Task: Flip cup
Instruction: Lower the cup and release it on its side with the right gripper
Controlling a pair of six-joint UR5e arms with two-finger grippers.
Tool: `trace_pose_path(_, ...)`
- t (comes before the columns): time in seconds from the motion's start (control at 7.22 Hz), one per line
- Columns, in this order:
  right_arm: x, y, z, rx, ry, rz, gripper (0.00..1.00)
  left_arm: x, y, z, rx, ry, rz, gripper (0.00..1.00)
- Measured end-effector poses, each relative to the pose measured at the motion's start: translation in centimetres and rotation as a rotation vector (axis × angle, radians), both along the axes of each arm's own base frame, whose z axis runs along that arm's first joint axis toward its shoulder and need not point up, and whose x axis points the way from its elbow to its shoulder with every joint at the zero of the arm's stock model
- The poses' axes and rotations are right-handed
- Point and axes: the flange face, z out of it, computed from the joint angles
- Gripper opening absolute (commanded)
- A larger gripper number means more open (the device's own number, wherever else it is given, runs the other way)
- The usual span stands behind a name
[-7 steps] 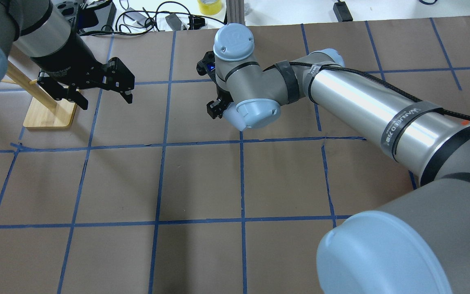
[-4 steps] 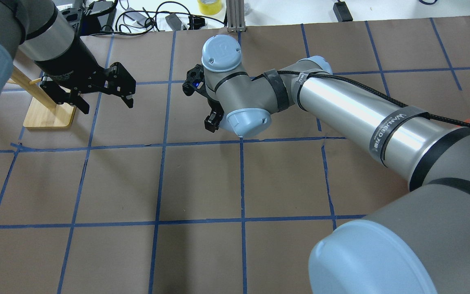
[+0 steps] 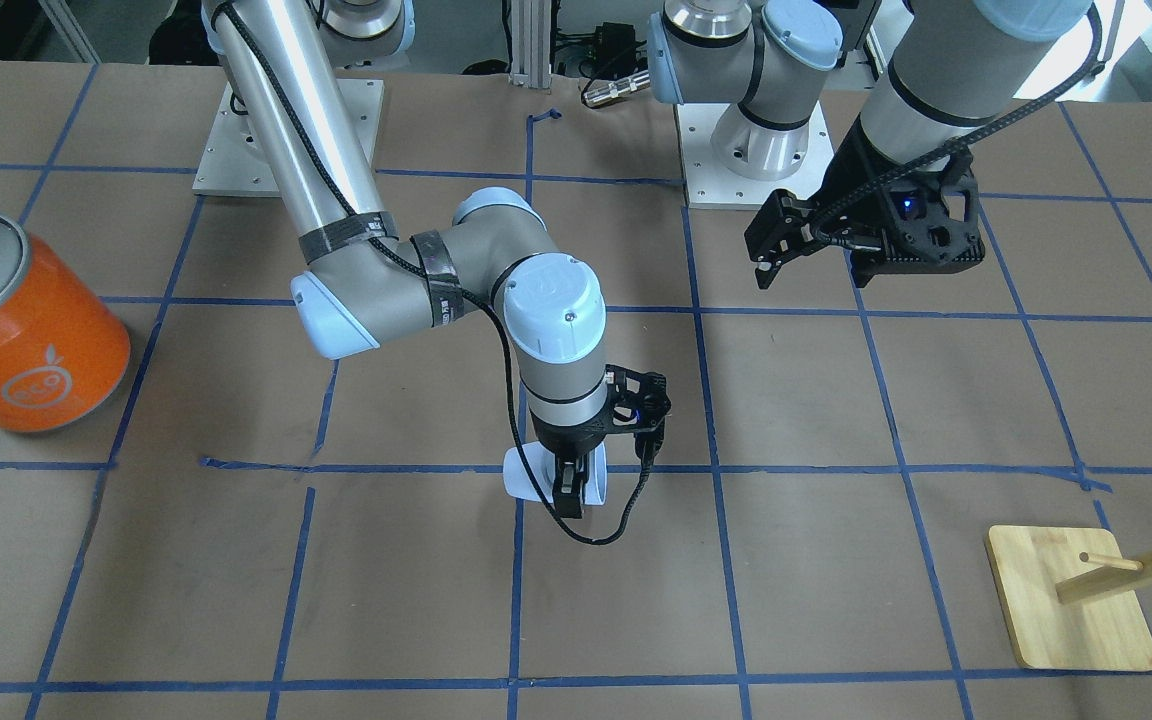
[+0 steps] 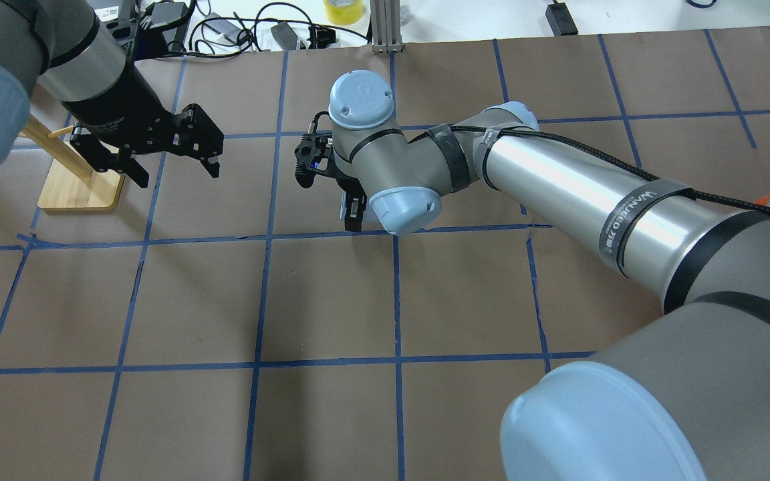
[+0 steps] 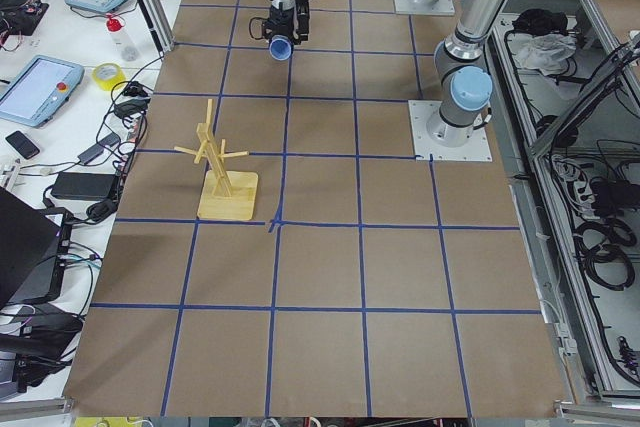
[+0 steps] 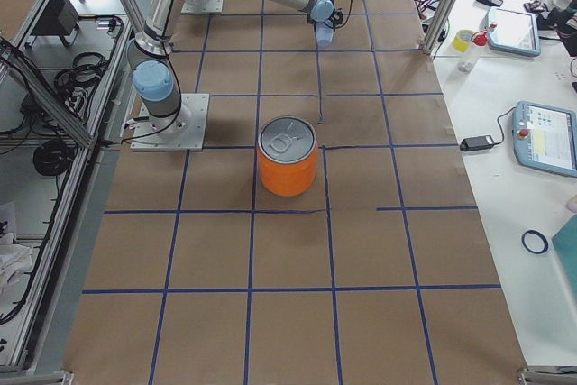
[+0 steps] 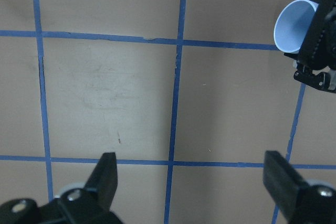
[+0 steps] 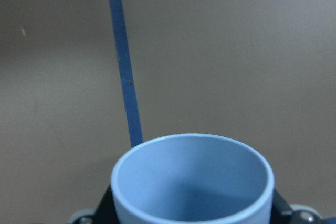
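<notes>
The pale blue cup [image 3: 524, 478] is held in my right gripper [image 3: 568, 492], whose fingers are shut on its wall. It hangs tilted on its side just above the table, near a blue tape line. Its open mouth shows in the left wrist view [image 7: 294, 24] and in the right wrist view [image 8: 193, 182]. From overhead the right wrist hides most of the cup, and both grippers show there. My left gripper [image 4: 176, 171] is open and empty, hovering apart from the cup, with both fingers spread in its wrist view [image 7: 191, 182].
A large orange can [image 3: 21, 330] with a silver top stands on the robot's right side of the table. A wooden peg stand [image 4: 81, 187] sits beside the left gripper. Cables and a tape roll [image 4: 343, 9] lie beyond the table's far edge.
The right wrist has swung left and turned, carrying the cup with it, so that its joint now covers most of the cup. The left gripper has barely moved.
</notes>
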Motion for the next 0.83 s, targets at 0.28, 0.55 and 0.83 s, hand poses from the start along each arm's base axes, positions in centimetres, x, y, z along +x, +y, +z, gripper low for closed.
trace_pose_path(0.28, 0.00, 0.30, -0.51, 0.015, -0.003, 0.030, 0.59, 0.16, -0.05, 0.04, 0.004, -0.001, 0.003, 1.00)
trace_pose_path(0.55, 0.04, 0.49, -0.69, 0.025, -0.004, 0.023, 0.68, 0.23, -0.07, -0.31, 0.013, -0.002, 0.007, 1.00)
trace_pose_path(0.83, 0.08, 0.66, -1.17, 0.039, -0.007, 0.012, 0.70, 0.32, 0.00, -0.47, 0.022, 0.000, 0.016, 1.00)
